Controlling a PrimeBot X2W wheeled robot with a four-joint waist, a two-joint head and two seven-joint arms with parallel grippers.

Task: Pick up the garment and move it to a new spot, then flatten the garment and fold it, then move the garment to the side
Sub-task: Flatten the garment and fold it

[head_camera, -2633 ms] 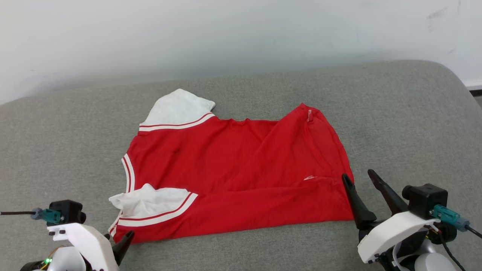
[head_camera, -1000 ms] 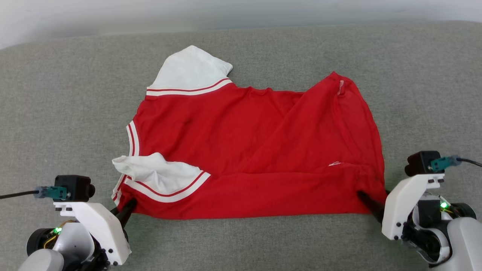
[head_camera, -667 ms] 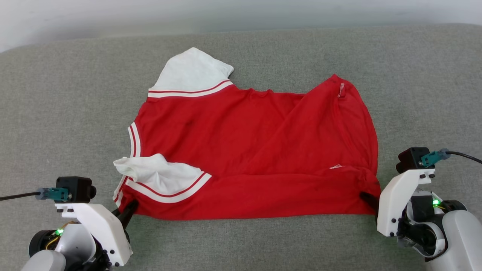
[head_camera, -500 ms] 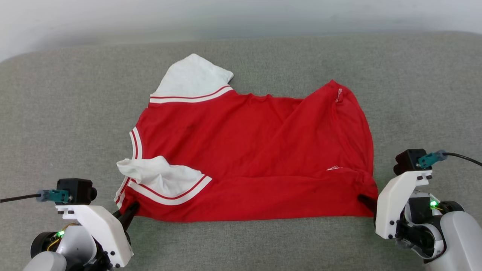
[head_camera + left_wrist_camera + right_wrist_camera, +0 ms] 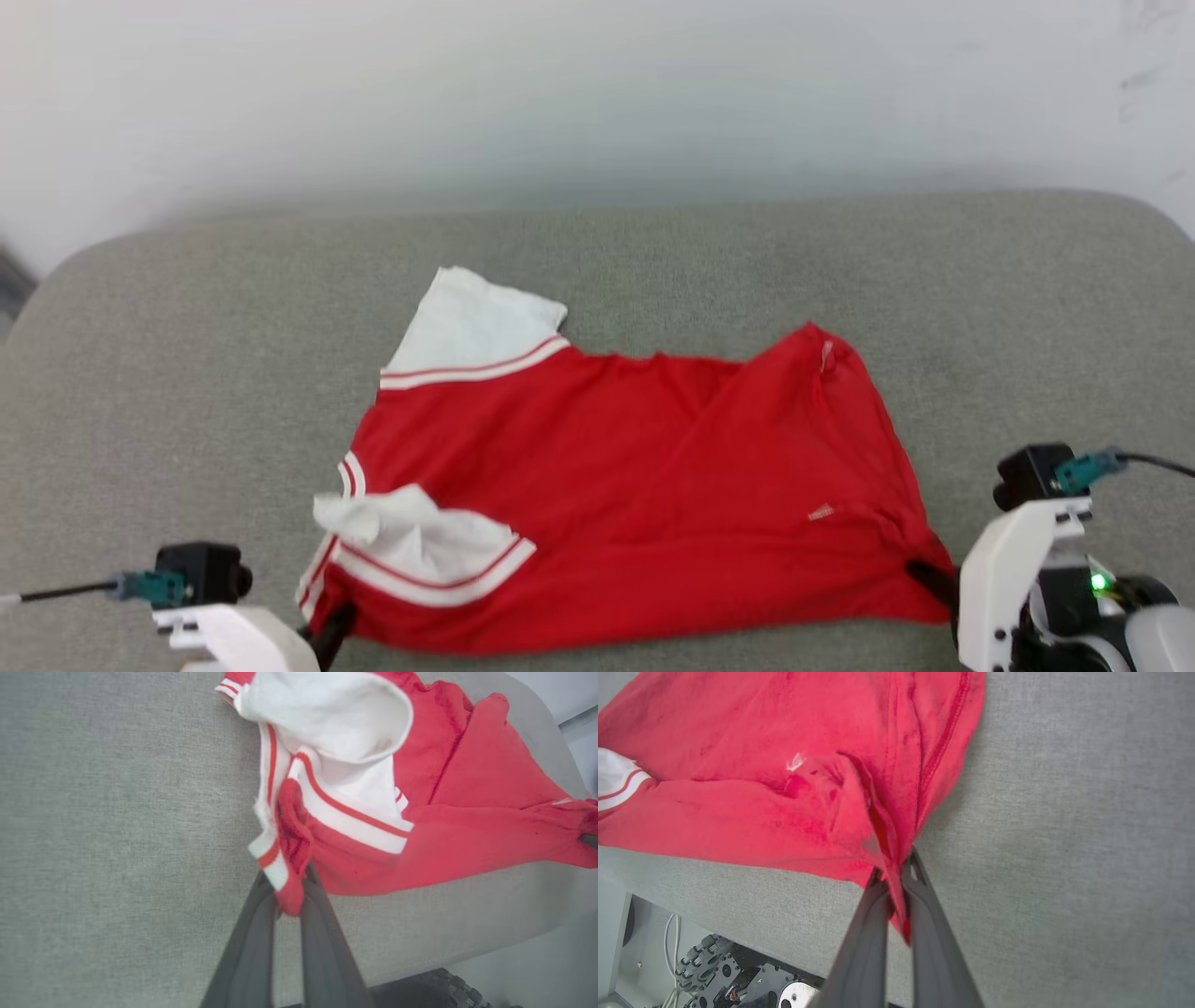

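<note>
Two near corners of the jersey (image 5: pixel 635 485) are pinched, one per gripper. L gripper (image 5: pixel 288 882): jaws closed almost fully on the near-left corner, striped trim + red fabric bunched betw. the fingers. R gripper (image 5: pixel 894 863): jaws likewise closed tight on the near-right corner, a red fold clamped betw. them. Both corners seem to be held a little off the cushion (image 5: pixel 187 373), judged from the shadow under the near side. The rest of the fabric is laid on it.

Location: jersey is spread over the cushion's middle, closer to the near edge than the far edge, well apart from the L and R edges.

Progress (judged): grasp is done. Either the move to a new spot or the pull-flat is in hand; which one can't be told. Flattening isn't finished: the far-right part is lapped over diagonally, a long crease is run along the near side, and the near-left white panel (image 5: pixel 411 537) is crumpled. No proper fold is made yet, and the move aside is left too. Approx early-to-mid task.

Orientation: long axis is laid L–R, approx parallel to the cushion's near edge. Shoulder end w/ white panels + striped trim is pointed at the L edge, the plain red bottom end at the R edge. The far-left white panel (image 5: pixel 471 322) is stuck out toward the far edge.
</note>
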